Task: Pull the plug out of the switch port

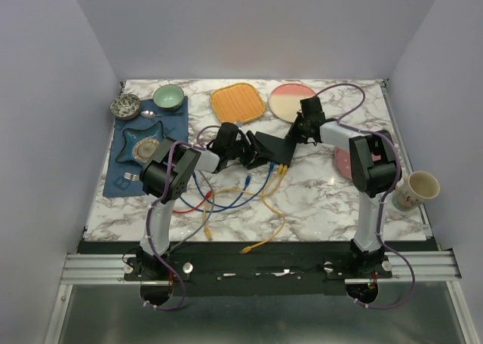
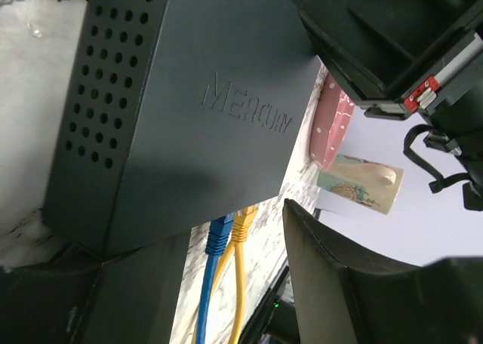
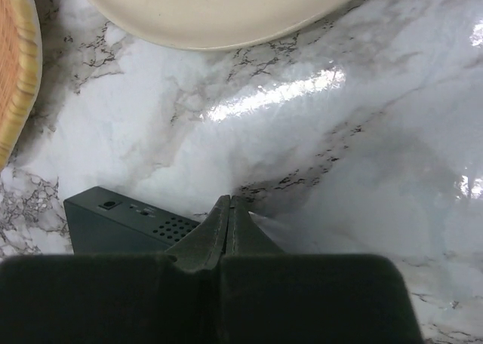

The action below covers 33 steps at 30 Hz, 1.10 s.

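The switch (image 1: 268,149) is a dark grey box near the table's middle, tipped up off the marble. Up close, the switch (image 2: 196,110) shows a vented side and raised lettering. A blue plug (image 2: 220,234) and a yellow plug (image 2: 246,222) sit in sockets on its near edge. My left gripper (image 2: 219,228) is part open near that edge, and both plugs show between the fingers (image 2: 339,284) in its view. In the top view the left gripper (image 1: 250,153) is at the switch's left. My right gripper (image 3: 229,202) is shut on nothing, beside a corner of the switch (image 3: 121,225). From above, the right gripper (image 1: 293,139) is at the switch's far right.
Blue, yellow (image 1: 266,222) and red (image 1: 192,205) cables trail toward the near edge. An orange square plate (image 1: 238,102) and a cream plate (image 1: 292,101) lie at the back. A pink plate (image 1: 342,163) and a cup (image 1: 419,189) are on the right. A blue mat (image 1: 121,179) with dishes is on the left.
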{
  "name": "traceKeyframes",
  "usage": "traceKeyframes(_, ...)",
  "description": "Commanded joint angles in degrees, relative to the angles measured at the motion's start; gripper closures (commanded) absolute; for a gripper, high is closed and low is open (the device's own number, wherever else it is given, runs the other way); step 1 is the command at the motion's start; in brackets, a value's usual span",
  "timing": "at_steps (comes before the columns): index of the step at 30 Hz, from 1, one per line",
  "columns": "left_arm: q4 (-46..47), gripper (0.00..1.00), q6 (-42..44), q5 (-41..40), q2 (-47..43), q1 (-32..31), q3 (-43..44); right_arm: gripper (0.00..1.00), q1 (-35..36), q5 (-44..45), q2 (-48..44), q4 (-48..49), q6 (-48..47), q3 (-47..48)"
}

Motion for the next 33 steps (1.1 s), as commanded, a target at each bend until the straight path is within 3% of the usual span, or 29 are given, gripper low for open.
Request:
traceKeyframes(1, 0.8, 0.36, -0.9, 1.0, 2.4, -0.7, -1.5, 0.97, 0.4, 1.3, -4.4, -1.8, 1.4, -3.7)
traceKeyframes(5, 1.3, 0.37, -0.7, 0.9, 1.9, -0.7, -3.2, 0.96, 0.4, 2.9, -11.6, 2.0, 1.8, -8.2)
traceKeyframes(10, 2.1, 0.38, -0.9, 1.1, 1.8, -0.8, -4.5, 0.97, 0.7, -4.7, -16.7, 7.2, 2.4, -12.7)
traceKeyframes(18, 3.1, 0.41, -1.5, 1.1, 2.4, -1.8, -5.0, 0.99, 2.2, -13.3, -12.6, 10.8, 5.6, -16.6)
traceKeyframes(33, 7.4, 0.55, -4.6, 1.0, 4.1, -2.2, -6.1, 0.99, 2.3, -13.4, -9.2, 11.1, 5.3, -18.4)
